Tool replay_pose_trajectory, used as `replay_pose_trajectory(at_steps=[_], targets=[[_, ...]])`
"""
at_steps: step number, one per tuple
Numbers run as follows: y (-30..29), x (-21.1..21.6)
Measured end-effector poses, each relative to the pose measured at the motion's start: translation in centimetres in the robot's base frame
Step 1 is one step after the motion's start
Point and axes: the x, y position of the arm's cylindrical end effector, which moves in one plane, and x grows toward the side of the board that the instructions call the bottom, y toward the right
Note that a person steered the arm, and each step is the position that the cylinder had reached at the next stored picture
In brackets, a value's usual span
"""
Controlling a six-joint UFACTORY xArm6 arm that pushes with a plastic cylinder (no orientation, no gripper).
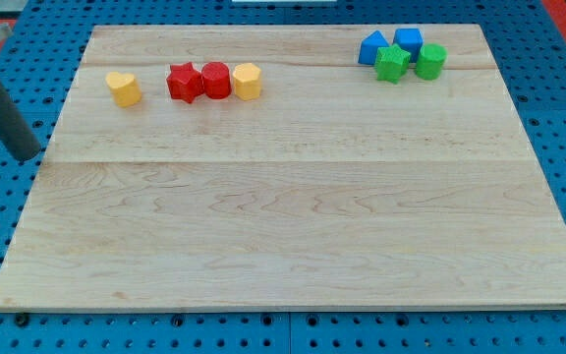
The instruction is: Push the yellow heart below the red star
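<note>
The yellow heart (123,88) lies near the board's top left. The red star (184,82) sits to its right, touching a red round block (215,80), which touches a yellow hexagon-like block (248,81). My tip (29,155) is at the view's left, just off the board's left edge, left of and below the yellow heart, touching no block.
At the top right is a cluster: two blue blocks (372,47) (408,41), a green star (392,63) and a green round block (430,61). The wooden board (293,216) lies on a blue pegboard surface (8,236).
</note>
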Motion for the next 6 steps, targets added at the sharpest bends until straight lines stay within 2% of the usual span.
replay_pose_trajectory(at_steps=[1, 2, 3, 4, 6], targets=[[0.6, -4.0], [0.0, -10.3], [3.5, -13.3], [8.3, -13.9], [9.1, -8.5]])
